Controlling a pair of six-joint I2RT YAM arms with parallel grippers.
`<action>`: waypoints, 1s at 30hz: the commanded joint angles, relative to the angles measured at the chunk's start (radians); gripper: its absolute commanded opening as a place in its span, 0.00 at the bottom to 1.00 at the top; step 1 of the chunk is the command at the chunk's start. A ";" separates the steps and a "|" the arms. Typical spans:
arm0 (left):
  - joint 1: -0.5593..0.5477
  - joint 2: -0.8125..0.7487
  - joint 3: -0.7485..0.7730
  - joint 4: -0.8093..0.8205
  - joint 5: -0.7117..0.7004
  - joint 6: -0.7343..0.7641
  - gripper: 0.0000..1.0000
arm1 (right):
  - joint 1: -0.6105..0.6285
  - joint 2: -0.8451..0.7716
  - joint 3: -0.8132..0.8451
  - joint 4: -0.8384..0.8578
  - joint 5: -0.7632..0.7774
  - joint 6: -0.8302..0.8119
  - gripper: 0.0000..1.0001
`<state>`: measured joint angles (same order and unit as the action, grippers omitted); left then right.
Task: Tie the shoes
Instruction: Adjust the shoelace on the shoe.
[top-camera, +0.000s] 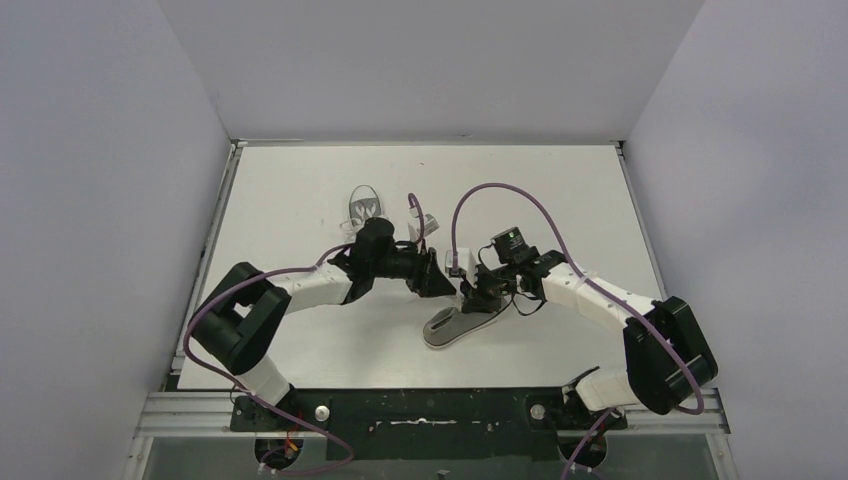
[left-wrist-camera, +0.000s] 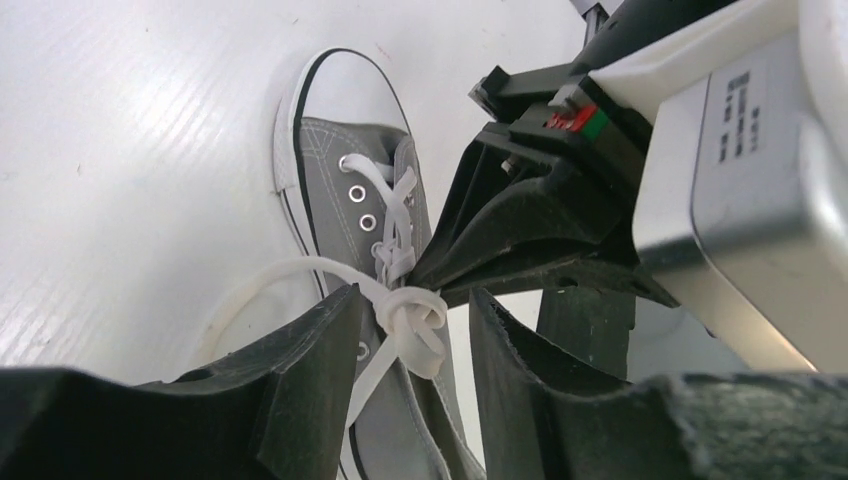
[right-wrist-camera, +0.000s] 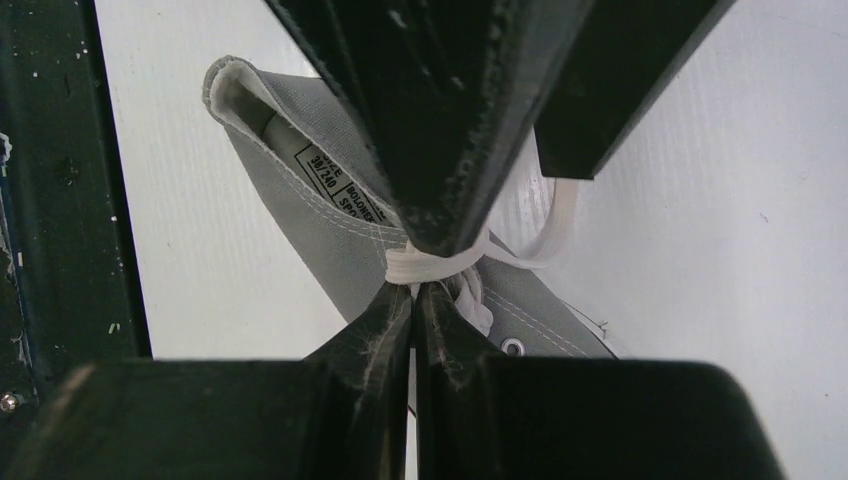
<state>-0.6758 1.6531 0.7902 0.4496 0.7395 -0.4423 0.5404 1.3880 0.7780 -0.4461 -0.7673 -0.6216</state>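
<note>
**Position of work.** The near shoe (top-camera: 458, 325) lies on its sole at the middle of the worktop (top-camera: 560, 190), between the two arms. In the top view its long axis runs on a diagonal, from near-left to far-right. The second shoe (top-camera: 365, 205) stands well apart, towards the far edge behind the left arm. I cannot tell how its laces lie.

**Right claw** (right-wrist-camera: 412, 290). It is pressed together on the white lace (right-wrist-camera: 430, 262) directly over the eyelet rows and holds the strand taut above the tongue.

**Left claw** (left-wrist-camera: 415, 300). It is spread. Its fingers stand either side of the loose knot (left-wrist-camera: 412, 318) without gripping it, as far as I can tell. One loop of lace trails off to the left onto the worktop.

**Governing relation.** The two claws meet tip to tip over the lacing, the left coming in from the left and the right from the right. The knot sits just on the left claw's side of the right claw's pinch, so the left arm is nearer to it. In my judgement, the next move calls for the left claw to close on that knot or its loop and pull across the shoe, away from the right claw.

**Risk.** The lace may slip out as the left claw closes.
</note>
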 joint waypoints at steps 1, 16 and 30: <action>-0.009 0.031 0.055 0.081 0.048 -0.017 0.40 | 0.008 -0.018 0.025 0.037 -0.015 -0.007 0.00; -0.021 0.008 0.021 0.018 0.056 0.046 0.39 | -0.005 -0.009 0.032 0.014 -0.029 -0.034 0.00; -0.001 -0.013 0.005 -0.034 0.061 0.057 0.36 | -0.011 0.003 0.047 -0.014 -0.030 -0.055 0.00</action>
<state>-0.6830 1.6848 0.8036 0.4065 0.7925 -0.4030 0.5362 1.3880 0.7811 -0.4721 -0.7742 -0.6518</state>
